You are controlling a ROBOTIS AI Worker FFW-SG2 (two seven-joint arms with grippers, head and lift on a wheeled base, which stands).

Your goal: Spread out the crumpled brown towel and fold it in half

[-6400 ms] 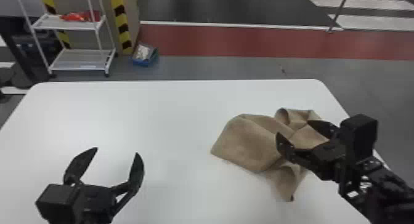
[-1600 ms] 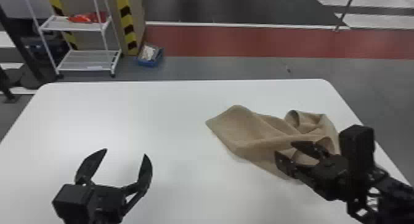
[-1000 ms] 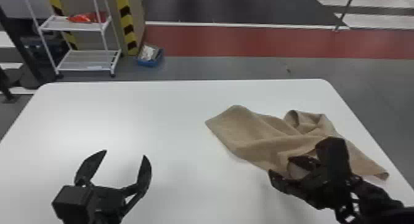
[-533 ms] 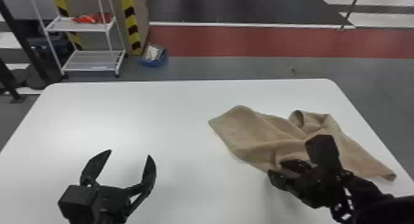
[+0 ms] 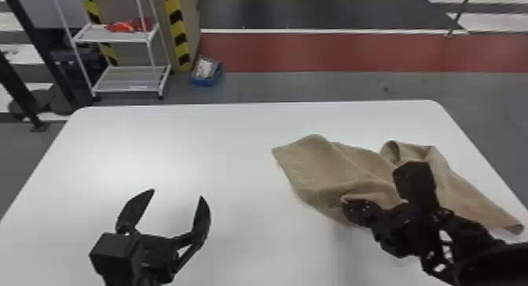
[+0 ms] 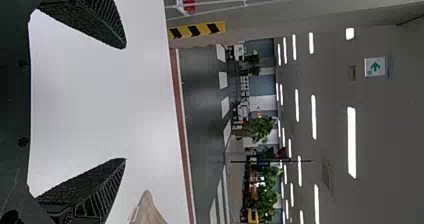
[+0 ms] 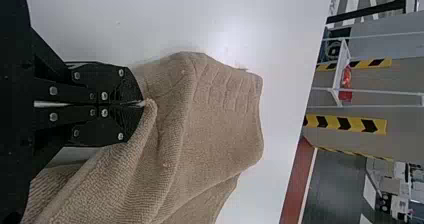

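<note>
Pinching a bit of the brown towel, the right gripper has its fingers pressed together. The towel lies wrinkly on the white table, with one end near the right edge. The left gripper is over the table's left side, its fingers spread wide.

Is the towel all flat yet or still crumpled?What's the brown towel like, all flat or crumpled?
Crumpled: the towel has folds and a curled edge, and the right gripper pinches it.
</note>
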